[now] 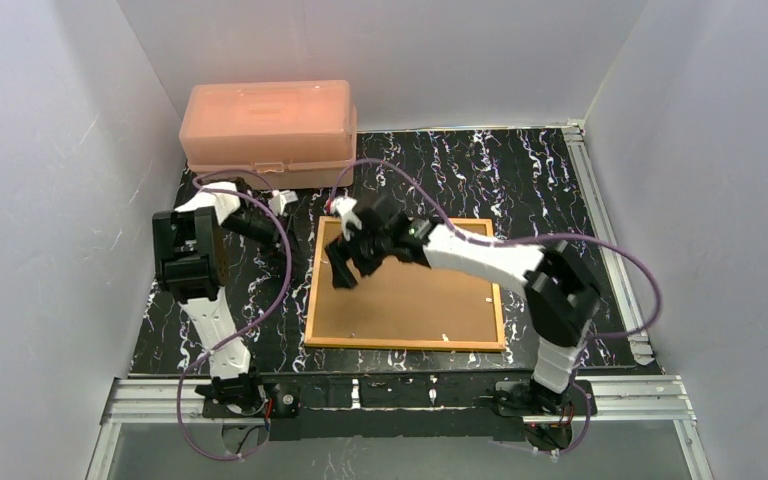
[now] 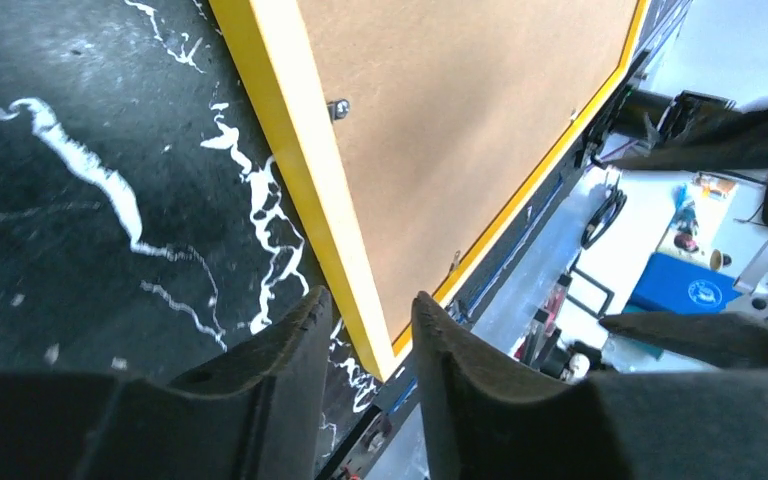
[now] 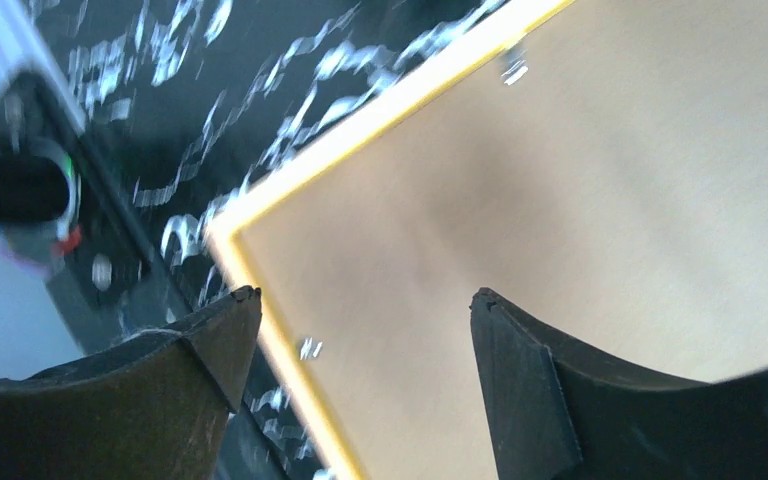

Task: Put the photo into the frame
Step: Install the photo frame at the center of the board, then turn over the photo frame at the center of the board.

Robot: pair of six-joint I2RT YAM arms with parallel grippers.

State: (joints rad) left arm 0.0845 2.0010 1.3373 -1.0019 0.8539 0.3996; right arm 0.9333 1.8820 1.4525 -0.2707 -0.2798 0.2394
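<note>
The frame (image 1: 314, 300) lies face down on the black marbled table, its yellow-orange edge around the brown backing board (image 1: 420, 300) that fills it. The photo is not in view. My right gripper (image 1: 346, 270) is open and empty, hovering over the board's far left part. In the right wrist view the gripper (image 3: 360, 310) straddles the frame's left edge (image 3: 270, 350) and the board (image 3: 560, 180). My left gripper (image 1: 272, 245) is left of the frame. In the left wrist view it (image 2: 370, 305) is narrowly open and empty, above the yellow edge (image 2: 300, 170) near a corner.
A pink plastic box (image 1: 268, 130) stands at the back left. Small metal clips (image 1: 488, 298) sit on the frame's back, one also in the left wrist view (image 2: 338, 107). White walls enclose the table. A metal rail (image 1: 600, 210) runs along the right side.
</note>
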